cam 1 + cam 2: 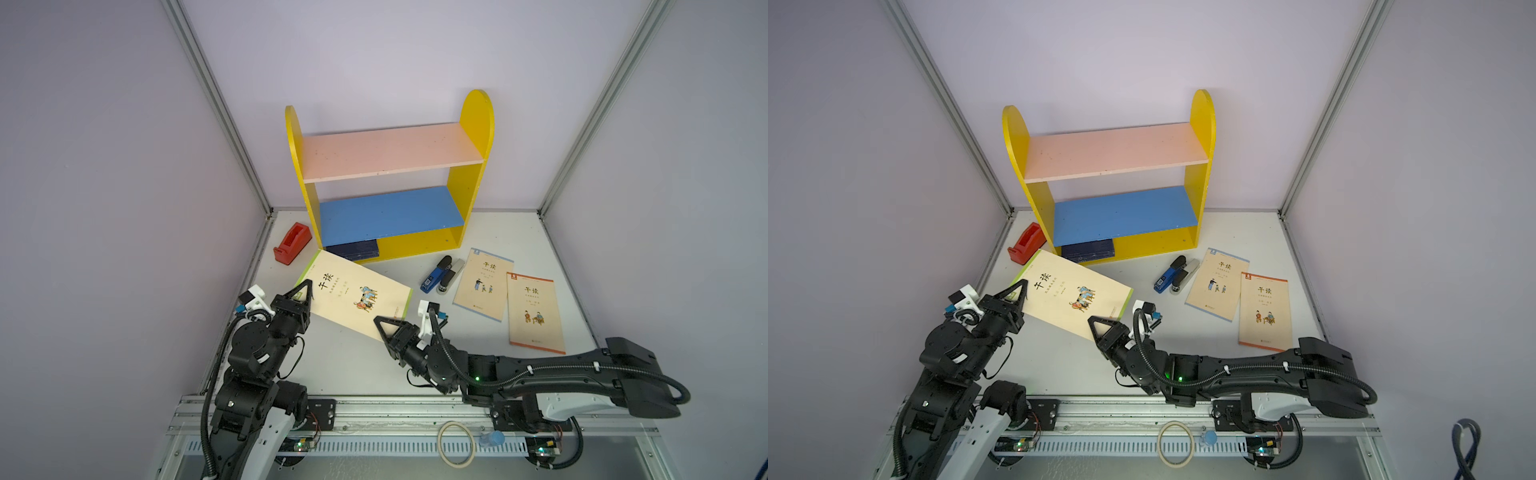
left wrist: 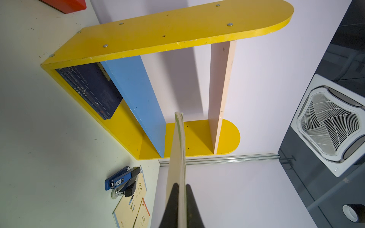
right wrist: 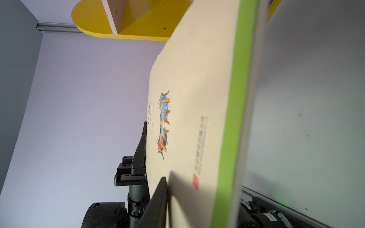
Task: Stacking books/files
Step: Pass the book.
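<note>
A large cream book (image 1: 357, 295) with a green spine hangs tilted above the table in front of the shelf's left end. My left gripper (image 1: 306, 286) is shut on its left edge, and the left wrist view shows the book (image 2: 177, 148) edge-on between both fingers. My right gripper (image 1: 379, 322) sits at the book's near corner. In the right wrist view one finger (image 3: 158, 197) lies against the cover (image 3: 197, 98), and the book hides the other. Two more cream books (image 1: 483, 289) (image 1: 535, 313) lie flat at the right. Dark navy books (image 1: 353, 250) are stacked on the bottom shelf.
The yellow shelf unit (image 1: 473, 124), with pink and blue boards, stands at the back. A blue-and-black stapler (image 1: 436, 276) lies between the held book and the right-hand books. A red tape dispenser (image 1: 292, 243) sits left of the shelf. A tape ring (image 1: 456, 442) rests on the front rail.
</note>
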Available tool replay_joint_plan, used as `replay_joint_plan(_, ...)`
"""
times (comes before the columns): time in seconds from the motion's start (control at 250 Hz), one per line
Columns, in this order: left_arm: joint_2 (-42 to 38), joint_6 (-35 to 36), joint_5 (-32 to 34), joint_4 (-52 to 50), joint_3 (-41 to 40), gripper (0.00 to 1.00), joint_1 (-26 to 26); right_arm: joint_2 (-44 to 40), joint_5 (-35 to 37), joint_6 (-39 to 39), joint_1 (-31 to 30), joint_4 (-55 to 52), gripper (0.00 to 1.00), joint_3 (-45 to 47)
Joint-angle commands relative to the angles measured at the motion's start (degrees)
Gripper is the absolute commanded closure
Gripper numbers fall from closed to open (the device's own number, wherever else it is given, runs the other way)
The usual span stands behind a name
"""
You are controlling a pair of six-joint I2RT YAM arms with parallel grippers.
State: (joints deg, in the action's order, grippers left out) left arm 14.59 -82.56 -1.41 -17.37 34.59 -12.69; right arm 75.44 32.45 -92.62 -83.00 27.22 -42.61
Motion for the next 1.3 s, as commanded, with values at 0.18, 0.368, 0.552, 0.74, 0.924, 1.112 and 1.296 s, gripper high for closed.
replay_joint_plan(0.18, 0.1, -0.4, 0.6, 0.8, 0.1, 1.00, 0.0, 2.8, 1.1, 1.1, -1.3, 3.3, 0.75, -2.2)
replay_joint_plan(0.368, -0.7, -0.6, 1.1, -0.4, 0.2, 1.00, 0.1, 3.5, 1.9, 1.8, -1.4, 4.8, 0.98, -2.2)
replay_joint_plan(0.552, -1.7, -0.6, 1.7, -1.4, 0.1, 1.00, 0.1, 3.2, 2.8, 2.3, -1.3, 5.1, 1.00, -1.8)
replay_joint_plan(0.74, -1.8, -0.7, 1.7, -1.6, 0.1, 1.00, 0.0, 3.4, 2.9, 3.1, -1.3, 5.7, 1.00, -1.6)
replay_joint_plan(0.924, -1.9, -1.0, 2.1, -3.2, 0.5, 0.92, 0.0, 3.4, 3.1, 3.7, -1.3, 6.4, 1.00, -1.2)
replay_joint_plan(1.112, -2.4, -0.8, 2.9, -4.9, 0.9, 0.70, 0.0, 3.0, 3.1, 5.7, -1.2, 7.2, 1.00, -0.4)
replay_joint_plan(1.296, -2.2, 0.0, 3.7, -7.4, 1.7, 0.38, 0.1, 0.5, 1.2, 14.0, -0.2, 9.0, 1.00, 0.6)
